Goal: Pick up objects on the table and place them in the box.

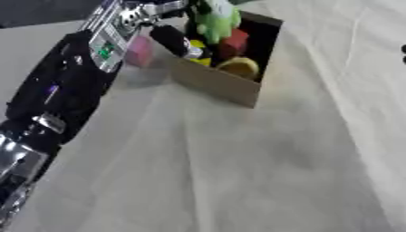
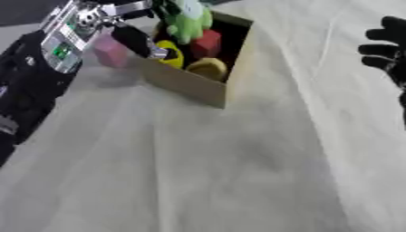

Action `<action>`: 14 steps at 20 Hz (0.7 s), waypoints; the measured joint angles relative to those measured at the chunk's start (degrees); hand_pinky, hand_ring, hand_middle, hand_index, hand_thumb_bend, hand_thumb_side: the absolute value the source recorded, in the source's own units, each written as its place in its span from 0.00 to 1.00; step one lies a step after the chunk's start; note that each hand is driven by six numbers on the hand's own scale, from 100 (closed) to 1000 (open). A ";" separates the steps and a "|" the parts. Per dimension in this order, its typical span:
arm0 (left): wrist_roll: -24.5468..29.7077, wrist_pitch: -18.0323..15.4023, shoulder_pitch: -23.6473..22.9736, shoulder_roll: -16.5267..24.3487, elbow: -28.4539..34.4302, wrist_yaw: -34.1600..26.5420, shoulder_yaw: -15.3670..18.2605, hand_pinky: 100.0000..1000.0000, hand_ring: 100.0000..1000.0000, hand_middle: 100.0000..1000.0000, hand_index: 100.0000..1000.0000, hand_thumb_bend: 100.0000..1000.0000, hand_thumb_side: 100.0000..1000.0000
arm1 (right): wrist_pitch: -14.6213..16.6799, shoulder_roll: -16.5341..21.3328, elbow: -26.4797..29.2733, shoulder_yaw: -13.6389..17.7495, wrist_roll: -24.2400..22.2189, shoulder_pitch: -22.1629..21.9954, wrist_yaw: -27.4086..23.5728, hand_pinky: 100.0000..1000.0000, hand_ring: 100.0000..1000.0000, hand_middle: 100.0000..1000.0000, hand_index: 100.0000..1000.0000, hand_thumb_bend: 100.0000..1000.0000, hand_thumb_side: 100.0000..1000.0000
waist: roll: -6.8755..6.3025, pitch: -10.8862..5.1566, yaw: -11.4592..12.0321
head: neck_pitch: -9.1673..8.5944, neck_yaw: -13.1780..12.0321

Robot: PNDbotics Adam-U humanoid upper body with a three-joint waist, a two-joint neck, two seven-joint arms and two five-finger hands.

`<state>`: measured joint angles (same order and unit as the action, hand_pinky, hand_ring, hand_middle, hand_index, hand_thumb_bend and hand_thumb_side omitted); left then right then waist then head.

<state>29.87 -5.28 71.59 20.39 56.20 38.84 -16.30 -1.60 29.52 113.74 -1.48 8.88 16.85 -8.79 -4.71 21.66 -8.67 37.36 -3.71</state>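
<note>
A cardboard box (image 1: 218, 84) stands at the top of the table. Inside it are a green plush toy (image 1: 214, 18), a red block (image 1: 234, 43) and yellow pieces (image 1: 240, 67). A pink block (image 1: 141, 50) lies on the cloth just outside the box's left wall. My left arm reaches up from the lower left. Its hand (image 1: 136, 17) hovers at the box's left rim, open. The fingers stretch toward the green toy and the black thumb (image 1: 171, 38) points down into the box. My right hand (image 2: 387, 50) is open at the right edge, far from the box.
A pale, wrinkled cloth (image 1: 238, 172) covers the table across the middle and front. My left forearm (image 1: 60, 90) lies along the left side. A dark strip of floor shows at the top left.
</note>
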 measured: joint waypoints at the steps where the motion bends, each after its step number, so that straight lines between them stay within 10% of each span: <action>1: -0.32 0.18 0.00 0.40 0.03 0.00 0.16 0.85 0.80 0.79 0.87 0.26 0.25 | -0.05 0.00 0.00 0.01 0.06 -0.29 0.00 0.78 0.75 0.75 0.82 0.00 0.87 | 0.07 -0.19 0.21 | 0.18 0.14; 14: -3.01 4.62 -1.78 9.64 1.57 -0.87 4.48 0.85 0.81 0.79 0.86 0.25 0.20 | -0.18 0.18 0.00 0.39 0.74 -2.01 0.03 0.78 0.75 0.75 0.82 0.00 0.87 | 0.53 -1.06 1.98 | 0.90 1.84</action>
<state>26.86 -0.67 69.81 30.02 57.77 37.97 -11.82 -1.78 29.70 113.74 -1.09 9.61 14.83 -8.76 -4.18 20.60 -6.68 38.26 -1.88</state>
